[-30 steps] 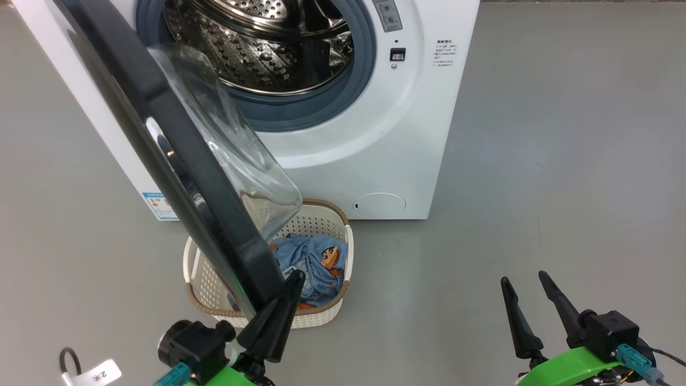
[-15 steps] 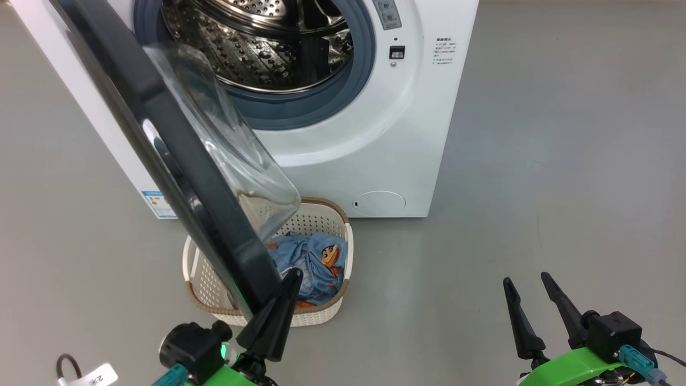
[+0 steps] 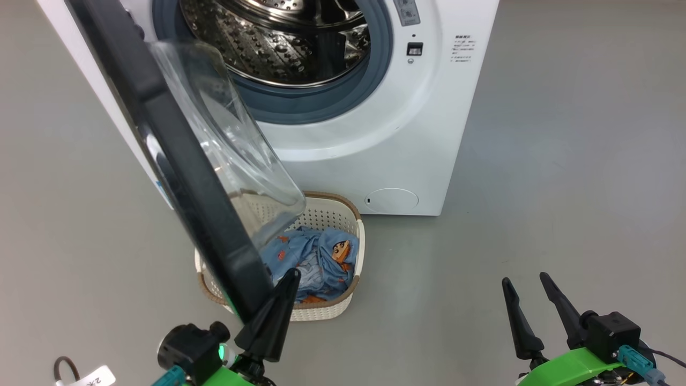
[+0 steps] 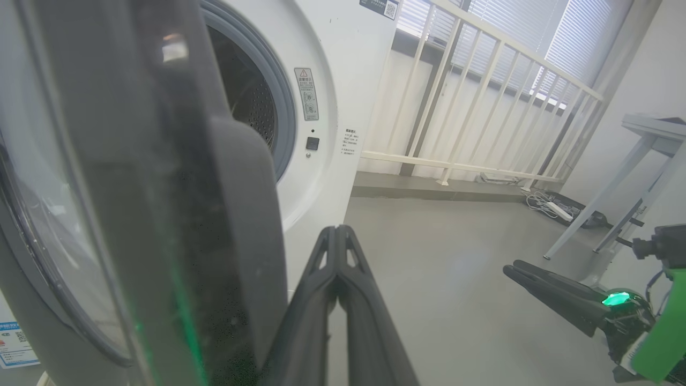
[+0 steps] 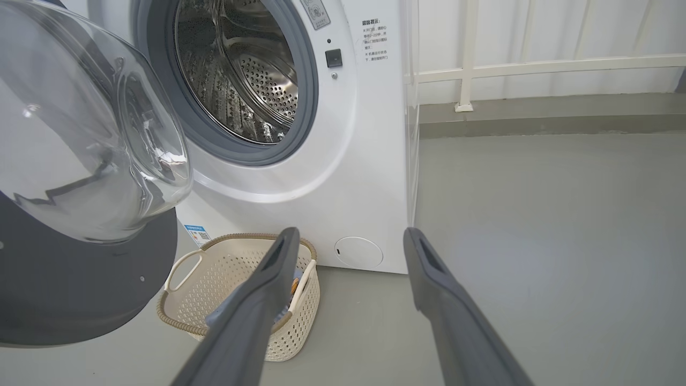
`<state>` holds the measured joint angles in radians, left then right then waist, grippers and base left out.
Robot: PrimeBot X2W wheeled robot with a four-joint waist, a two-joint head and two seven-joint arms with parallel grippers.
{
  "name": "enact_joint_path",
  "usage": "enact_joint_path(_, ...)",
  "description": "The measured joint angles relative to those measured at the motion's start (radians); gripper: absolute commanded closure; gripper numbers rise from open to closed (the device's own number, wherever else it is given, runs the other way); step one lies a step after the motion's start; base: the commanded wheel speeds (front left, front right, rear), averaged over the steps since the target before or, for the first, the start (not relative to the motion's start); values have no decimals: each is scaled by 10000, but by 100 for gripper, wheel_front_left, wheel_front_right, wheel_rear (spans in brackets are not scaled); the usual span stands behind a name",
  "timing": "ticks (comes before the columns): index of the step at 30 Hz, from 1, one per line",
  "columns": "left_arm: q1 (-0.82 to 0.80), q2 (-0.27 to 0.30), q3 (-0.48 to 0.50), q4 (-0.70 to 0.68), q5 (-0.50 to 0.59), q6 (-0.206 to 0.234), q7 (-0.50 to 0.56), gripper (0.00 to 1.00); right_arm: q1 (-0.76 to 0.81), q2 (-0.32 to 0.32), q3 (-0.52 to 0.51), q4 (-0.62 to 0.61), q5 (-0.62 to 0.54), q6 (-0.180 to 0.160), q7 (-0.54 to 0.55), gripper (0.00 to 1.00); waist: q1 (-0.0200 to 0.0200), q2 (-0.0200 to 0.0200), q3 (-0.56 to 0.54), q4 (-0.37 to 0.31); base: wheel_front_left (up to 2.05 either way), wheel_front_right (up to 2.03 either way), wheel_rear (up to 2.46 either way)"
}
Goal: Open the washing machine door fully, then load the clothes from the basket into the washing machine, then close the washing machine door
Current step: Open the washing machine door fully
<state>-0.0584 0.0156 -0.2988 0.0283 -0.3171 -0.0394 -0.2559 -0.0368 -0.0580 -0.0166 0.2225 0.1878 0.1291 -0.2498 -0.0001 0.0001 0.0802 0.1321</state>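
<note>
The door (image 3: 177, 161) stood swung out to the left of the washer (image 3: 375, 150), its glass bowl hanging over the basket (image 3: 327, 313) on the floor in front of the machine. The clothes (image 3: 321, 257) lay bundled in the basket. The left gripper (image 3: 292, 274), fingers pressed together, sat just beside the door's near edge. The right gripper (image 3: 523, 279), fingers spread and empty, hung well to the right.

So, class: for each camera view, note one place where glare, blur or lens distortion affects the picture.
Head view: the washing machine door glass warps the basket rim behind it. Left wrist view: the door's near rim is blurred, with a green streak reflected. Right wrist view: bright glare spots on the door glass.
</note>
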Motion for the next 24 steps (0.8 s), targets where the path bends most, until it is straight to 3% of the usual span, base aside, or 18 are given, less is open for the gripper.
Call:
enact_joint_path(14,21,6,155,6,148,182,2,100,-1,21,-25,6,29,0,0,0,0,0,100,152,0,0,0)
enact_joint_path(24,355,31,506,-230,230,205,-6,100,0,27,-33,8,90,0,0,0,1,0,100,774,0,0,0)
